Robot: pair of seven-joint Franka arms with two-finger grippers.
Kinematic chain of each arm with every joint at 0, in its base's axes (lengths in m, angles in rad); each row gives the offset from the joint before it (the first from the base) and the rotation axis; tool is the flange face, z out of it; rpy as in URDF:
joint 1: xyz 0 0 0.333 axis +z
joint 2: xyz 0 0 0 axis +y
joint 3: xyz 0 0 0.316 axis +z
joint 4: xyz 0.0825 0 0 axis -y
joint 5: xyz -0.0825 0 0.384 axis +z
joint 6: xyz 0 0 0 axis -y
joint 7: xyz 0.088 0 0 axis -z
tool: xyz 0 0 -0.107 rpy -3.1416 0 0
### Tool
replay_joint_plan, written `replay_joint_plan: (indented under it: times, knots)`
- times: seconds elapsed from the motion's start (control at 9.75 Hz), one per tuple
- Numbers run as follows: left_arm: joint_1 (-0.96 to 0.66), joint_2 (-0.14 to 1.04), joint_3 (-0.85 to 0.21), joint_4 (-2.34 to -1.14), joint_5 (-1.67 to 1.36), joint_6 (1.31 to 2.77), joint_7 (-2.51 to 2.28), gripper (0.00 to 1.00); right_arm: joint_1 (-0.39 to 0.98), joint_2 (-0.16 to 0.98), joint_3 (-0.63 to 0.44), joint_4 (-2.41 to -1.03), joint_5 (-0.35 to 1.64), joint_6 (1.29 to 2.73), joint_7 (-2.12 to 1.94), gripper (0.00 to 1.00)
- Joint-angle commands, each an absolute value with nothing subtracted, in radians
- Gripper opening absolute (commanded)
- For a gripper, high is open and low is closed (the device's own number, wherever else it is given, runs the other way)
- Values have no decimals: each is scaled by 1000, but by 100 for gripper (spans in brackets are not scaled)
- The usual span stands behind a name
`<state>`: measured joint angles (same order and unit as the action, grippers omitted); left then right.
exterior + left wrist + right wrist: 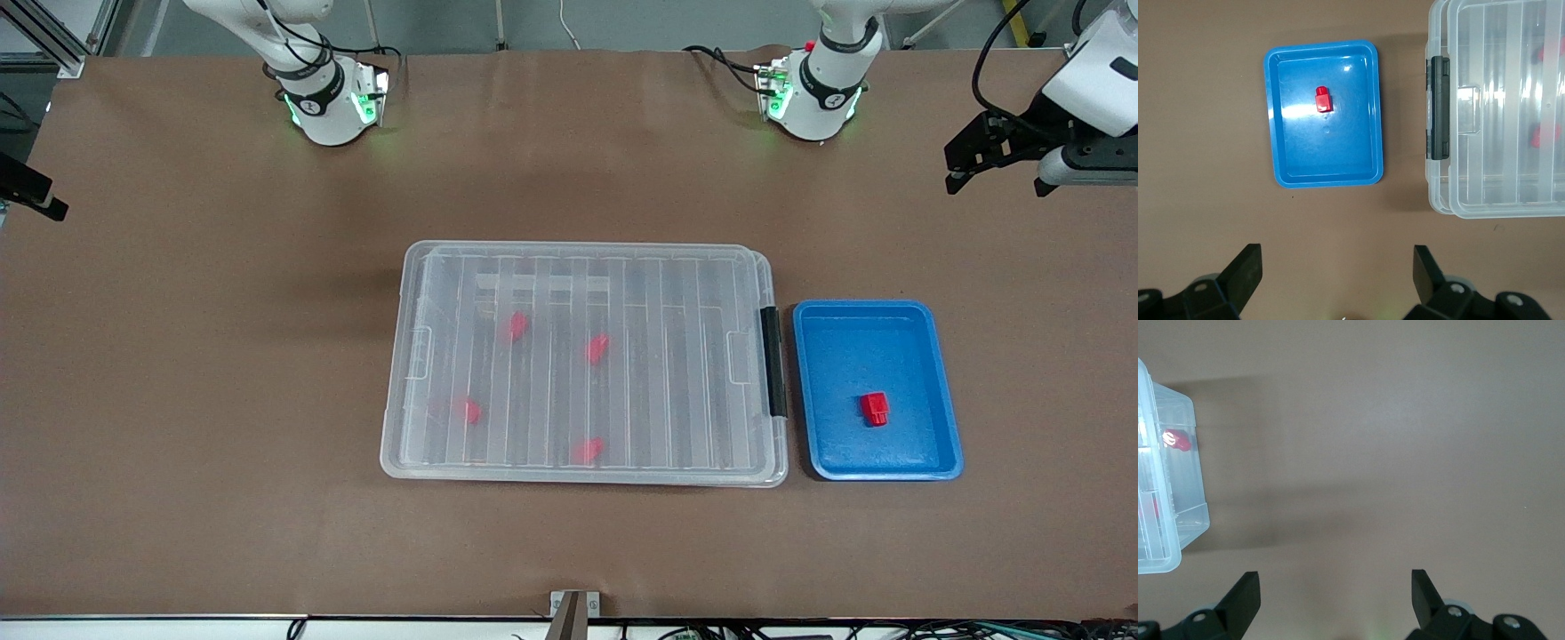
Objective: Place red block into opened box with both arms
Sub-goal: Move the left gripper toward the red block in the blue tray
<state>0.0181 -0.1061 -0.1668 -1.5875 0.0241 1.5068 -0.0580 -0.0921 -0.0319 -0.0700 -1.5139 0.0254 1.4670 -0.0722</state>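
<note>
Our large clear plastic box (pixel 582 364) lies lidded on the brown counter (pixel 196 373), four red blocks inside, so nothing can enter yet. The small red plastic block (pixel 1323 99) waits in the blue tray (pixel 1281 120) beneath the left gripper (pixel 1338 267), fingers (pixel 1245 270) spread; the right gripper (pixel 1335 587) hangs spread-fingered over bare counter beside the box.

A brown-covered desk (pixel 222 400) carries everything. On it near the middle sits the clear box (pixel 582 363) with its ribbed lid on, and just beside its black latch bar (pixel 773 361), toward the left arm's end, lies the smaller blue tray (pixel 942 391). Both arm bases stand along the edge farthest from the front camera
</note>
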Motion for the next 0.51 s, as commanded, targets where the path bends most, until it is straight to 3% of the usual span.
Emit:
replay_joint_plan:
  times: [0.0, 0.41]
  knots:
    - [21, -69, -166, -1580, 17, 1471, -43, 100, -100, -43, -64, -1516, 25, 1463, -81, 100]
    - [83, 113, -158, -1535, 18, 1514, -46, 100, -95, -43, -63, -1516, 26, 1463, -72, 100]
